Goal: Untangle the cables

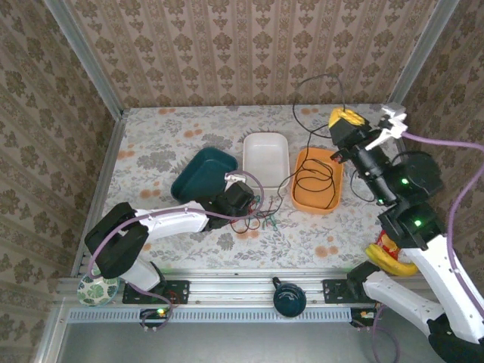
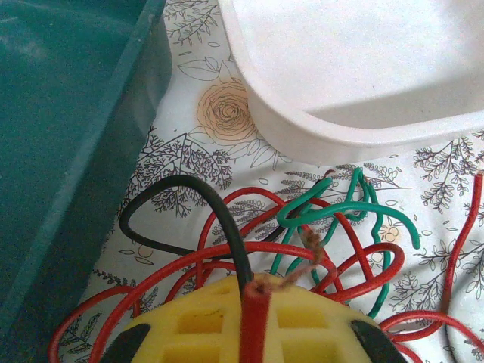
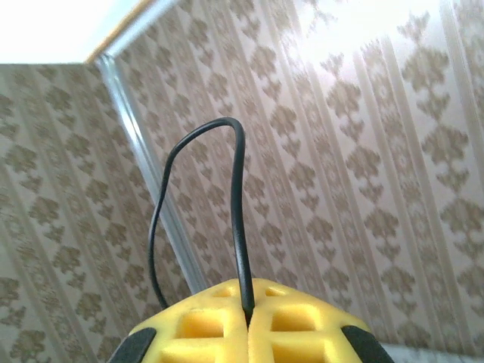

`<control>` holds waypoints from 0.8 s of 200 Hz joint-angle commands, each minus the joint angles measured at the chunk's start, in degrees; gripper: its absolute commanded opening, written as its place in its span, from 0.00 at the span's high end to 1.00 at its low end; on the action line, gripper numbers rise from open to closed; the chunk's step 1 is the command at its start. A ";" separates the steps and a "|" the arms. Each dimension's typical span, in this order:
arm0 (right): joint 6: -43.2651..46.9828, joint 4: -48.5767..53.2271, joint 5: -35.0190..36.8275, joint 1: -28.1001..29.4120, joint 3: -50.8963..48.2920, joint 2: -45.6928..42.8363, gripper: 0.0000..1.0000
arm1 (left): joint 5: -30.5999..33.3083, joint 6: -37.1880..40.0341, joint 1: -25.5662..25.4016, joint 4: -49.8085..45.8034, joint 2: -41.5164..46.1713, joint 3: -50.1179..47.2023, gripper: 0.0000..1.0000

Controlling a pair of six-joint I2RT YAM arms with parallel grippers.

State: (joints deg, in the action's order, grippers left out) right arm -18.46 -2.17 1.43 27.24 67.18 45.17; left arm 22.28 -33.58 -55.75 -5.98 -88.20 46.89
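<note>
We note the left claw [image 2: 254,321] low over the table [image 2: 227,113], pinched shut on a red cable [image 2: 255,296] at the near edge of the tangled cables [image 2: 333,227], red, black and green, just before the white tray [image 2: 340,76] and beside the teal tray [image 2: 60,113]. The right claw [image 3: 248,318], raised, is clamped on a black cable [image 3: 238,212] trailing into the orange tray [image 1: 300,198].
</note>
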 commanded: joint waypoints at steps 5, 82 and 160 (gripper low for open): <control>2.77 1.37 -2.51 -0.04 2.06 -1.63 1.00 | -0.33 0.01 0.38 -0.09 -0.26 -0.18 1.00; 8.37 0.30 -0.87 -0.09 5.24 -0.13 1.00 | 0.56 0.89 0.04 4.65 4.31 -4.10 0.47; 17.78 1.00 8.04 -1.86 8.41 6.69 1.00 | 0.70 0.80 -0.14 5.18 4.64 -4.73 0.45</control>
State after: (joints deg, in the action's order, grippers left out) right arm -4.64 -1.10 4.05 26.94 77.28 49.17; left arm 22.35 -32.99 -55.77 -1.61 -84.36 42.41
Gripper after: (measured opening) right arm 0.066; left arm 0.545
